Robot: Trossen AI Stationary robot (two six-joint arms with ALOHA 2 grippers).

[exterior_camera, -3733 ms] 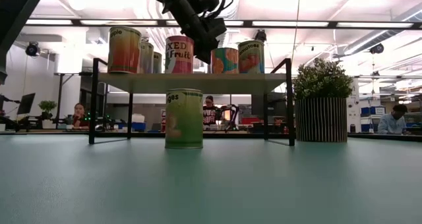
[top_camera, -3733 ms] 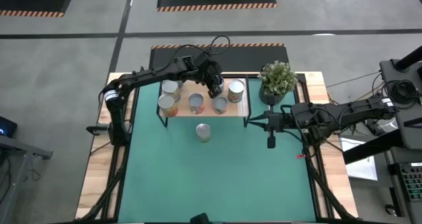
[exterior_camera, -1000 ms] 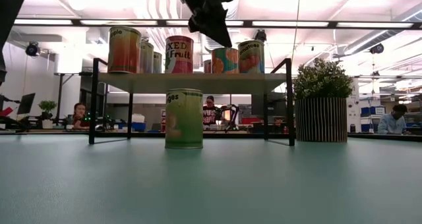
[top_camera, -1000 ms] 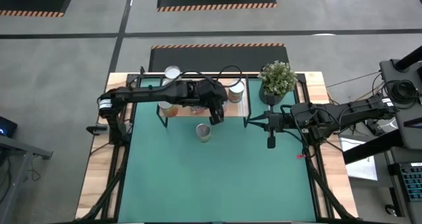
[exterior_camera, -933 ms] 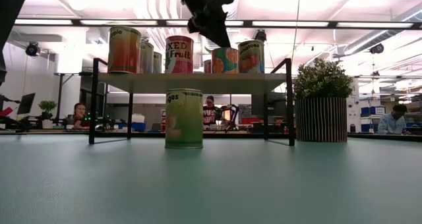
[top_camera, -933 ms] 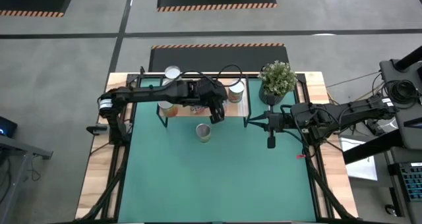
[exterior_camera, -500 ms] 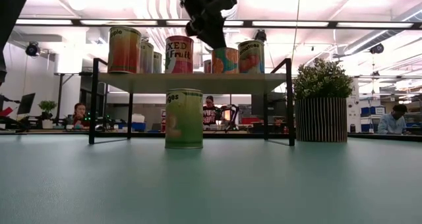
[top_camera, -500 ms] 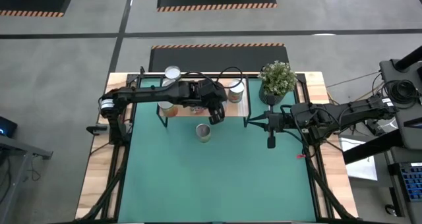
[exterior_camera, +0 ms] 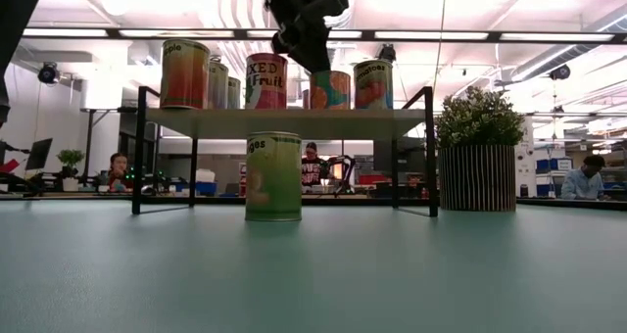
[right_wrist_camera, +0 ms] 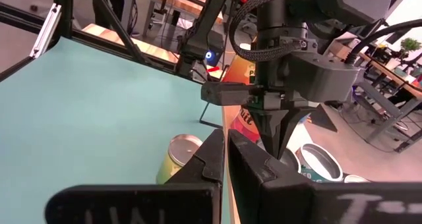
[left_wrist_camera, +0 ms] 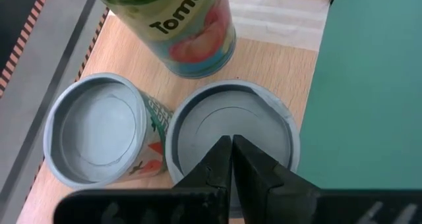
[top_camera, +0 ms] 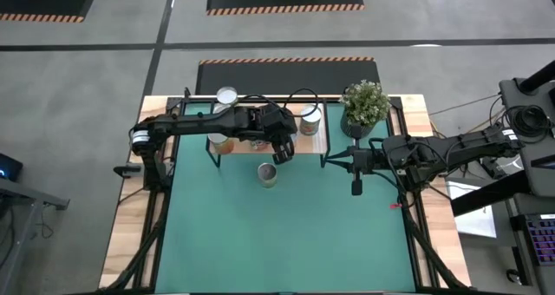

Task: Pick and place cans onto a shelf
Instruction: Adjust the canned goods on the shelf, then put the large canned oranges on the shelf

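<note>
Left hand (top_camera: 282, 152) hovered with its fingers pressed together, empty, above the front edge of the shelf (top_camera: 321, 147). Since a few seconds before, it had drawn back from among the cans on the shelf toward the front; over the last second it barely moved. That suggests a placement was finished and the next pick is the green can (top_camera: 268, 173), standing alone on the bench (top_camera: 286, 234) just in front of the shelf. Right hand (top_camera: 355, 187), also closed, waited beside the shelf's right end. The low view showed labels and the row of cans (exterior_camera: 265, 81) upright on the shelf; the left wrist view alone showed the hand tips directly over a can lid (left_wrist_camera: 264, 122).
</note>
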